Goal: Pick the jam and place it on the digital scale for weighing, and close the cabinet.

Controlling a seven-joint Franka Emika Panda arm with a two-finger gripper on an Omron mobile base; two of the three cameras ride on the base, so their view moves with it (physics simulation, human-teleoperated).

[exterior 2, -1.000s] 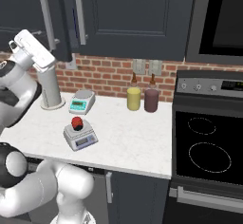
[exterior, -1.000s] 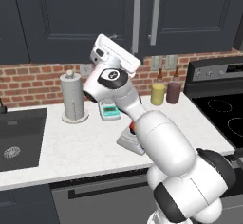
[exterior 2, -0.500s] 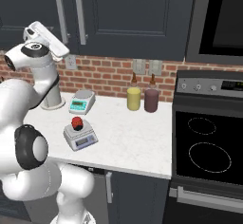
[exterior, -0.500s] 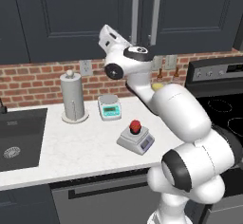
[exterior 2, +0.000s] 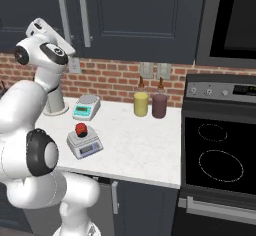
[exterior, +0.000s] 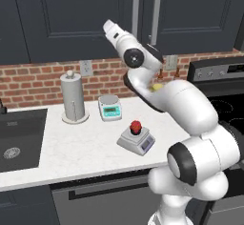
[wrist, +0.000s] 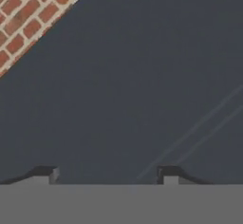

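Note:
The jam [exterior: 136,126], a small dark jar with a red lid, stands on the silver-grey digital scale [exterior: 137,141] on the counter, also seen as the jam [exterior 2: 80,129] on the digital scale [exterior 2: 86,146]. My gripper [exterior: 107,26] is raised high against the dark grey cabinet [exterior: 71,19], left of its silver bar handles, far above the jam. From the other side the gripper [exterior 2: 36,25] sits in front of the cabinet [exterior 2: 130,15]. In the hand view the gripper [wrist: 108,174] is open with nothing between its fingertips, close to the flat cabinet [wrist: 133,76] panel. The doors look shut.
A paper towel holder [exterior: 73,98] and a white scale with a teal front [exterior: 110,107] stand by the brick wall. A sink [exterior: 16,140] lies at the left. A yellow bottle [exterior 2: 141,103] and a maroon bottle [exterior 2: 159,105] stand beside the stove [exterior 2: 220,155].
The arm has swung up from over the counter and the hand has risen to the cabinet front. The fingers have come closer together. The jam stays on the scale.

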